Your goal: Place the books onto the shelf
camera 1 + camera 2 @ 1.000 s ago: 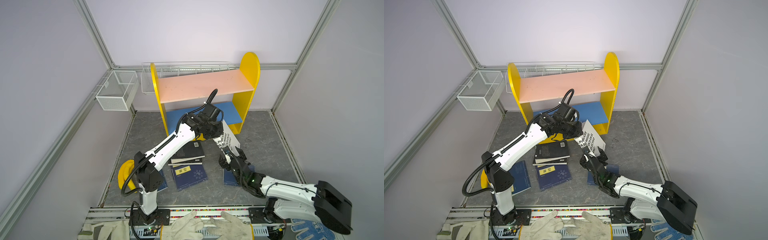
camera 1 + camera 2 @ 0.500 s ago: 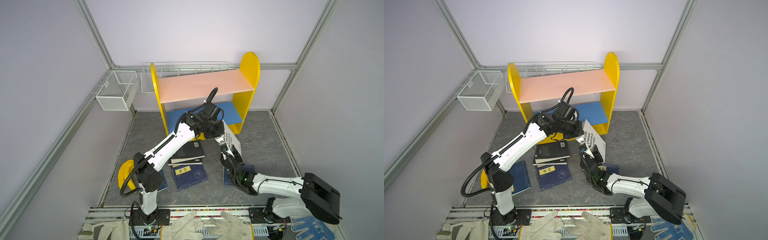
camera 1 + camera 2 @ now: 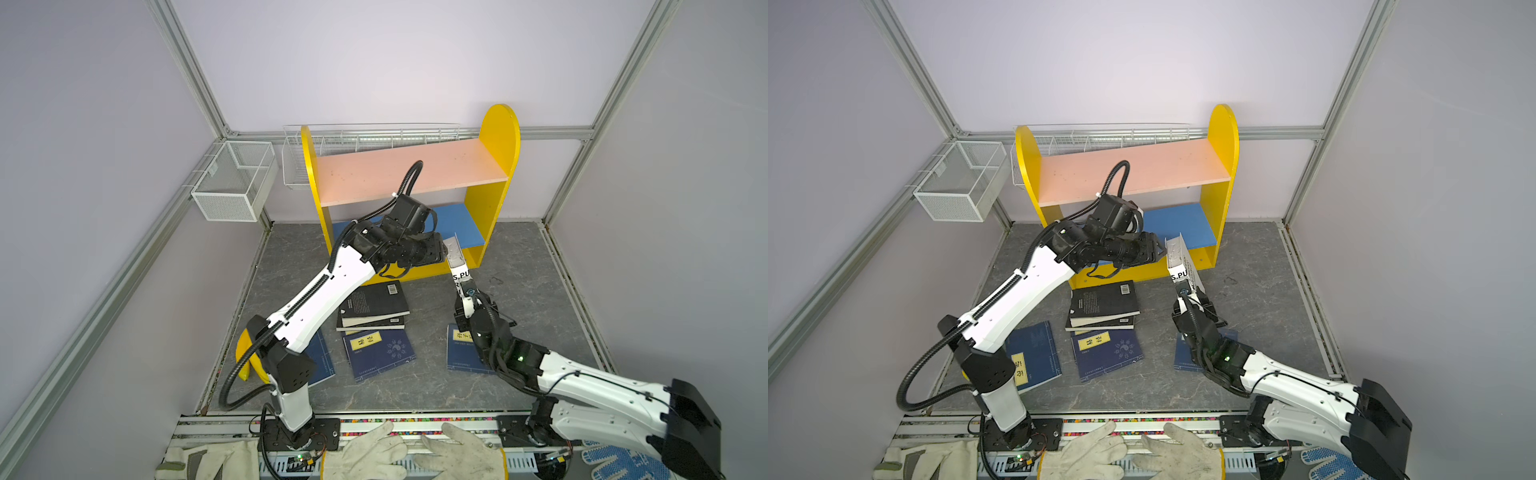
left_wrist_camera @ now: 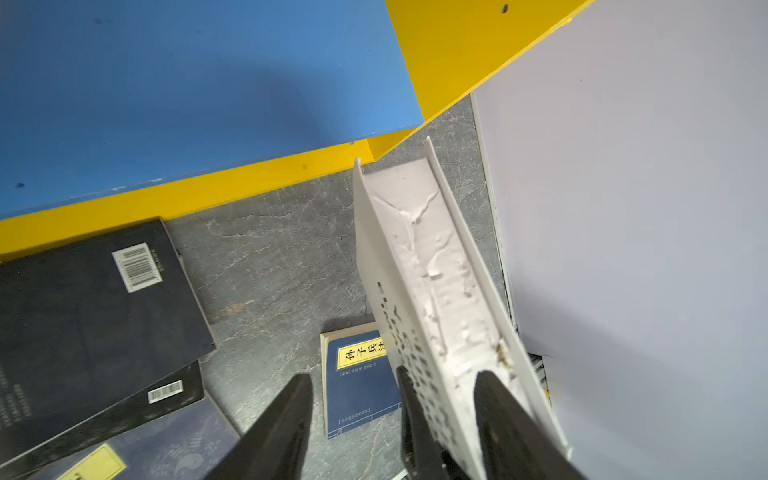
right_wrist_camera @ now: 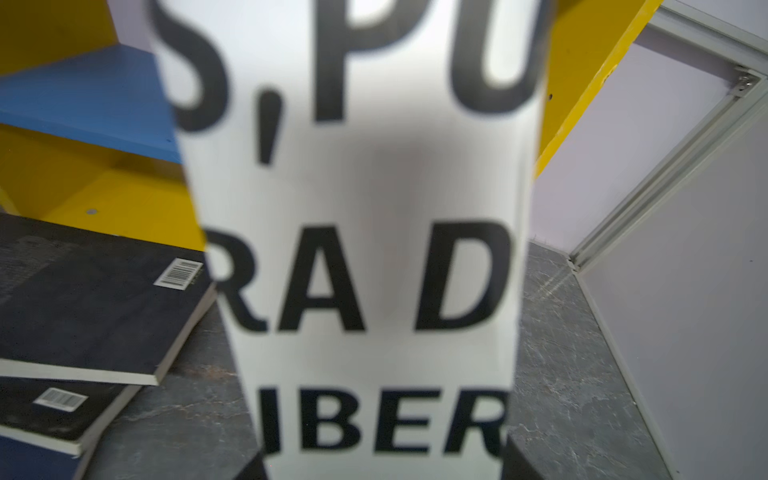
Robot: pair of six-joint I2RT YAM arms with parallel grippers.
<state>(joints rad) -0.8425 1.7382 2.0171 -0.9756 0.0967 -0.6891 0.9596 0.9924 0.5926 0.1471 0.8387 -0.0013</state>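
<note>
White book [image 3: 455,254] with bold black lettering stands on end, tilted, just in front of the yellow shelf [image 3: 496,137], near its right side panel in both top views, on neither board. Right tool [image 3: 467,293] is clamped on the book's lower part. Left tool [image 3: 1158,248] sits just beside the book's top end, fingers [image 4: 286,419] spread wide, gripping nothing; contact with the page edge is unclear. Two black paperbacks [image 3: 374,301] lie stacked and navy books [image 3: 379,350] lie flat on the grey tabletop [image 3: 523,270].
</note>
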